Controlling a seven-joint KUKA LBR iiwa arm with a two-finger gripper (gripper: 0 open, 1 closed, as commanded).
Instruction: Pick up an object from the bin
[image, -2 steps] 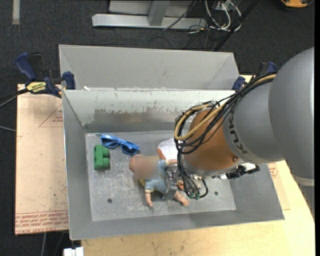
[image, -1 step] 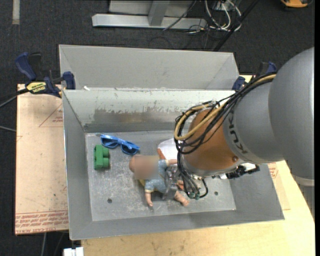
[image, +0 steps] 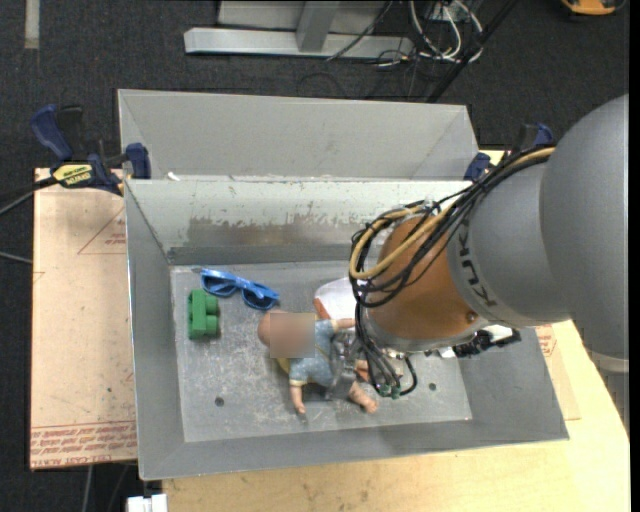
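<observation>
Near the middle of the bin (image: 225, 400), a small doll (image: 308, 362) in blue lies under and just left of the gripper (image: 350, 368) — head toward the left, legs toward the front wall — and whether the gripper is apart or closed I cannot tell.

Bin (image: 150, 330) centre frame. Block (image: 204, 314) on floor at left, sunglasses (image: 238, 286) just upper right of it. Doll (image: 300, 358) lies mid-floor, right of block; gripper (image: 348, 368) over doll's right side.
</observation>
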